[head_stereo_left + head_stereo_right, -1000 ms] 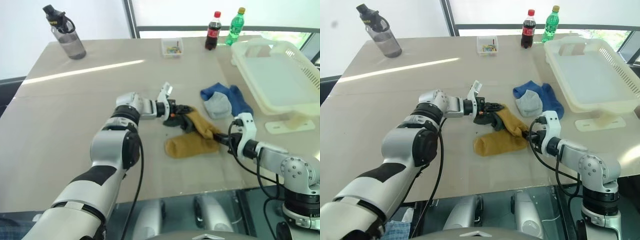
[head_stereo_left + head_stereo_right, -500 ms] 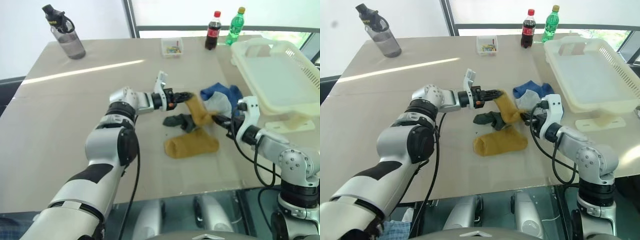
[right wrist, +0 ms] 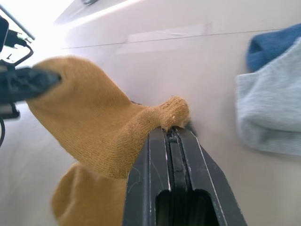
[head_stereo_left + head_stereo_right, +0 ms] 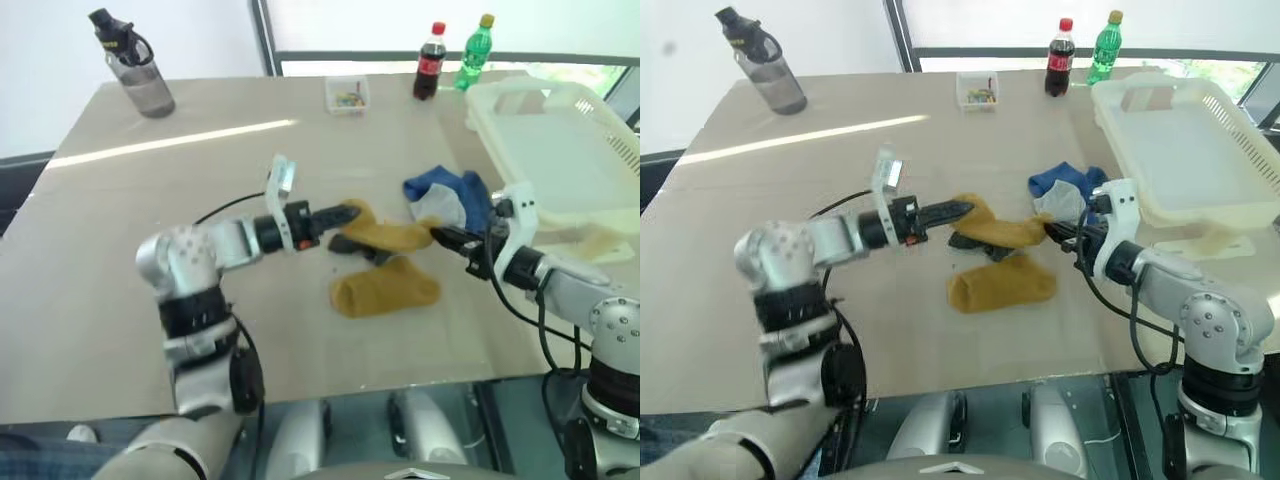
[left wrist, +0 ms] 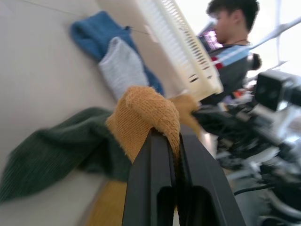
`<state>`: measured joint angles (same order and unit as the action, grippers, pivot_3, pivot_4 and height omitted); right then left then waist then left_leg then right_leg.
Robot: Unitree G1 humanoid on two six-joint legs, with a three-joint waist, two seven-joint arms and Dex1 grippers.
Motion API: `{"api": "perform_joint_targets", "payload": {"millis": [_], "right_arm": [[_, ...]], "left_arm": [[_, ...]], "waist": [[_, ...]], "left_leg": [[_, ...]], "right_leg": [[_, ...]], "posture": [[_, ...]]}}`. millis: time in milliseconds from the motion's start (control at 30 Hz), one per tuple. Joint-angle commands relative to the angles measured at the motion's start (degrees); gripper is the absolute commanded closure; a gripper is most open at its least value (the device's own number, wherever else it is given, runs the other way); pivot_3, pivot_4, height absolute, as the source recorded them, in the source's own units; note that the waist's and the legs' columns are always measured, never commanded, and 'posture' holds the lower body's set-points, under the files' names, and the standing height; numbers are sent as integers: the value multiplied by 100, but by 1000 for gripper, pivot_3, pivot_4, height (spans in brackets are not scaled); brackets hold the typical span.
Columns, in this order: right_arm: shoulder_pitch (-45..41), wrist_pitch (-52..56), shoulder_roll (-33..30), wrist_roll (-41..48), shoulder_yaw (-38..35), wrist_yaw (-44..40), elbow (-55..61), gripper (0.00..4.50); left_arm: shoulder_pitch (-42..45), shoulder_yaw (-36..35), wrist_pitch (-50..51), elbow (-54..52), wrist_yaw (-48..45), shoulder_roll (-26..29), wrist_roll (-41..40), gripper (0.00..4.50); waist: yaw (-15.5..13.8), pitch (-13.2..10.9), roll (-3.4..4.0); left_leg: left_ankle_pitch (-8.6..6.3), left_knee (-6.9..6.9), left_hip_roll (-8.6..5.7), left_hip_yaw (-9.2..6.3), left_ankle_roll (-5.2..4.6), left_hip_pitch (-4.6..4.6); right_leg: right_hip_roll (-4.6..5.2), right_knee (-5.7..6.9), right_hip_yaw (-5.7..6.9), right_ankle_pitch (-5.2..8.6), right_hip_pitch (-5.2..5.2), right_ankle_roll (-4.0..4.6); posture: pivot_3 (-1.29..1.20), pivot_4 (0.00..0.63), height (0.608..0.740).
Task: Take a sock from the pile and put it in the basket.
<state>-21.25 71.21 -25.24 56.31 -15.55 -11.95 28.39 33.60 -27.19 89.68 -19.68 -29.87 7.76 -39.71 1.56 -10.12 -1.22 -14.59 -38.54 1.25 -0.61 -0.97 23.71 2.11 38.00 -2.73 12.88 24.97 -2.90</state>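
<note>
your left gripper [image 4: 352, 212] and right gripper [image 4: 440, 236] are each clamped on one end of the sock [image 4: 390, 235], stretching it clear above the pile [image 4: 400, 250], ready to carry right toward the basket [image 4: 560, 160] beside the pile.

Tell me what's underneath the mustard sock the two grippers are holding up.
Under the lifted sock lie a dark green sock and a second mustard sock on the table. The green sock's far part is covered.
</note>
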Motion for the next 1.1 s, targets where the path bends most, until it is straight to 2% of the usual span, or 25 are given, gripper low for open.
{"api": "perform_joint_targets", "payload": {"millis": [33, 167, 300, 433, 733, 900, 1100], "right_arm": [[-117, 92, -167, 278, -12, -119, 130, 4500], [-237, 184, -270, 389, 150, -192, 50, 4500], [-319, 344, -346, 610, 177, -211, 28, 4500], [-302, 500, -481, 845, 127, -151, 26, 4500], [66, 682, -744, 1139, 45, 71, 68, 4500], [215, 720, -743, 1159, 89, 251, 12, 4500], [-161, 304, -410, 442, 498, 431, -604, 4500]], "left_arm": [[-400, -187, -130, -1348, 518, -323, -175, 4425], [-1366, 50, -676, -2625, 895, -805, -338, 4425], [-2410, 267, -1190, -2577, 560, -568, -488, 4425], [-2728, 85, -963, -2721, 1076, -965, -956, 4425], [-3685, 549, -1223, -2779, 1533, -766, -1257, 4425], [-3843, 841, -1630, -2644, 1657, -605, -1226, 4425], [-3193, 1246, -2408, -1902, 1833, -334, -694, 4425]], "waist": [[-25, 0, 0], [-49, 1, 1], [-59, 2, 1], [-87, 2, -1], [-71, 3, -2], [-75, 4, -3], [-68, 4, -3]], "left_leg": [[0, -6, -2, 0, 0, -1], [0, -14, -6, 21, -1, -11], [0, -15, -6, 26, -1, -11], [-1, -24, -3, 21, -2, -4], [-2, -41, -3, 19, -3, -2], [-2, -41, -3, 17, -3, -3], [-2, -42, -4, 21, -3, -6]], "right_leg": [[0, 0, 1, -1, -5, -1], [-11, -9, 6, 0, -22, -1], [-13, -8, 7, 0, -22, 0], [-17, -10, 12, 1, -23, 0], [-17, -12, 15, 2, -29, -1], [-18, -12, 16, 2, -29, 0], [-20, -12, 14, 2, -30, 0]], "posture": [[0, 150, 740], [0, 150, 740], [0, 150, 740], [0, 150, 740], [0, 150, 740], [0, 150, 740], [0, 150, 740]]}}
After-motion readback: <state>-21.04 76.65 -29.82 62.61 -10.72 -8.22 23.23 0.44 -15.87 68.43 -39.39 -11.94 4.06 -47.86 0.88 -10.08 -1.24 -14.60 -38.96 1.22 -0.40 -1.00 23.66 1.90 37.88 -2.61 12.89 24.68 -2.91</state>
